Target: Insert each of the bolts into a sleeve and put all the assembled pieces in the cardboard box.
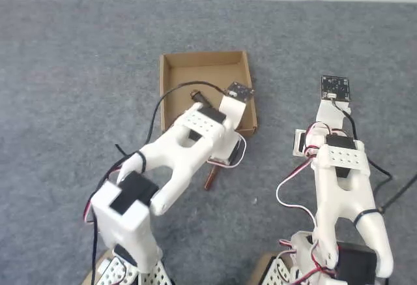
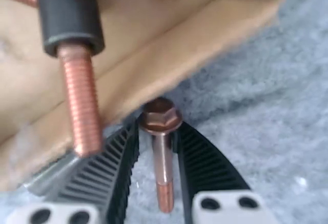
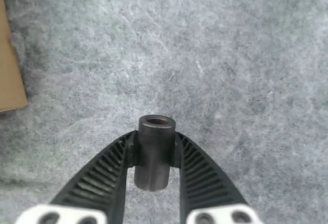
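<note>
Copper bolt [image 2: 162, 155] between left claw's open fingers, just outside cardboard box [image 2: 215, 26] wall. Right claw [image 3: 156, 138] grips black sleeve [image 3: 155, 157] over carpet [image 3: 241, 55]. Insertion step pending, I'd say: align axes, thread end into bore.

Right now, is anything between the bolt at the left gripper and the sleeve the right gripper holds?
Nothing visible. The left gripper is still open around the bolt just outside the cardboard box wall, the right gripper holds the sleeve over carpet, and bare carpet lies between the two arms.
</note>
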{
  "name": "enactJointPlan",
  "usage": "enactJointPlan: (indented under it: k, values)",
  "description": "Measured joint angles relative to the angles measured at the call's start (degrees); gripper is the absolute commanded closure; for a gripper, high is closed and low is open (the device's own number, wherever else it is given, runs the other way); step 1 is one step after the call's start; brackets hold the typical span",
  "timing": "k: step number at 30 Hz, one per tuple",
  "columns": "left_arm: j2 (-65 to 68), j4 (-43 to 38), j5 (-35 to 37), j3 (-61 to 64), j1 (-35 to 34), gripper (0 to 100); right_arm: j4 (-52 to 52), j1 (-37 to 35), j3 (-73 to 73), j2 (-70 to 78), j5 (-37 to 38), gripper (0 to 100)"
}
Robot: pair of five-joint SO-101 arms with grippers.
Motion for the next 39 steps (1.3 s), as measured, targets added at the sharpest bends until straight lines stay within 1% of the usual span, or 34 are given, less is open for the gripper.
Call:
enactJointPlan:
  k: [4, 15, 18, 23, 26, 28, 30, 33, 39]
  values:
    - [2.4, 2.0, -0.1, -3.3, 0.0, 100, 0.0, 0.0, 0.0, 0.0, 0.0, 99.1]
    - [1.2, 1.5, 0.1, -2.4, 0.0, 99, 0.0, 0.0, 0.0, 0.0, 0.0, 99.1]
    - [-2.7, -0.8, 0.1, 2.3, -0.4, 99, 0.0, 0.0, 0.0, 0.0, 0.0, 99.1]
    - [-13.9, -5.1, 0.2, 12.0, -0.4, 99, 0.0, -0.1, 0.0, 0.0, 0.0, 99.1]
    - [-21.5, -6.4, 0.0, 16.9, -0.4, 99, 0.0, -2.5, 0.0, 0.0, 0.0, 99.0]
    - [-26.5, -6.5, -1.4, 19.5, -0.8, 99, 0.0, -4.9, 0.2, 0.0, 0.0, 99.0]
    - [-31.2, -6.6, -3.1, 21.8, -2.0, 99, 0.0, -6.9, 1.1, -0.3, 0.0, 99.0]
    - [-37.5, -8.1, -4.0, 24.6, -5.4, 99, 0.0, -7.5, 1.3, -0.7, 0.0, 99.0]
    - [-46.6, -16.4, -4.0, 30.5, -17.8, 99, 0.0, -9.1, 1.4, -0.7, 0.0, 99.1]
